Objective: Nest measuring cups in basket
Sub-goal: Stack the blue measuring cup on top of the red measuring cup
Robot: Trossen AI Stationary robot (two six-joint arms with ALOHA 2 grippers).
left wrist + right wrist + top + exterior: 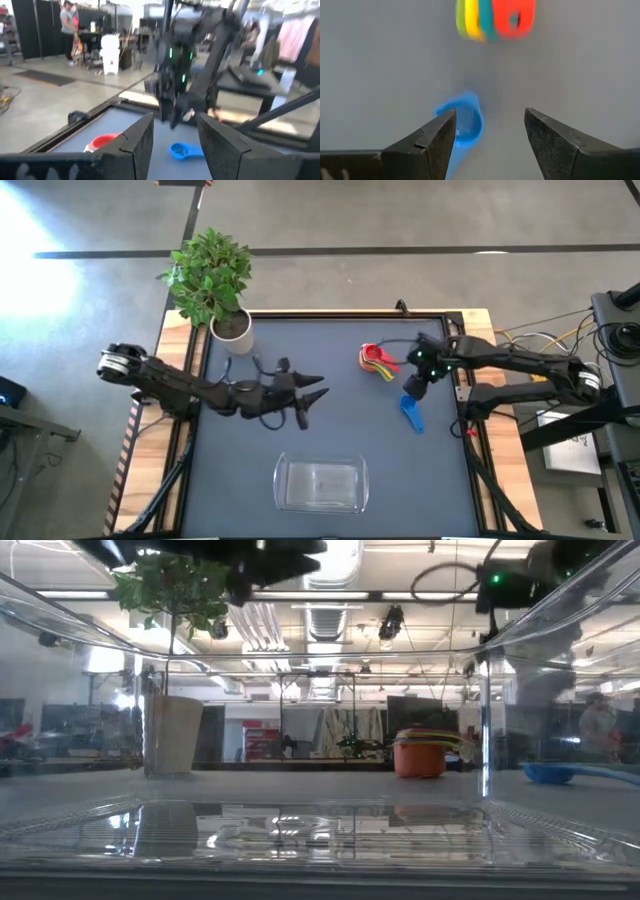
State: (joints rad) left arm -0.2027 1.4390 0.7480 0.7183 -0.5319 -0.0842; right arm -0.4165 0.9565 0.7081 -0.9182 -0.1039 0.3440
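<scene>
High view: clear basket (320, 485) sits at the near edge of the dark table (340, 340), nothing visible in it. A stack of nested measuring cups (375, 360), red on top, lies right of centre toward the far side. Blue cup (412, 414) lies apart from the stack, nearer the table's right edge. Right gripper (414, 386) hangs between stack and blue cup, just above the blue one. Left gripper (310, 402) is over mid-table, well apart from all cups. Potted plant (213, 280) in a white pot stands at the far left corner.

Low view: camera looks through the basket wall (300, 830); stack (420, 752) and blue cup (550, 773) show beyond it, plant pot (172, 732) at left.

Left wrist view: fingers (142, 142) apart, holding nothing; blue cup (181, 150) and right arm (175, 65) beyond. A person (66, 27) stands in the room.

Right wrist view: fingers (440, 135) spread, empty; blue cup (462, 120) lies below them, stack handles (495, 19) farther on.
</scene>
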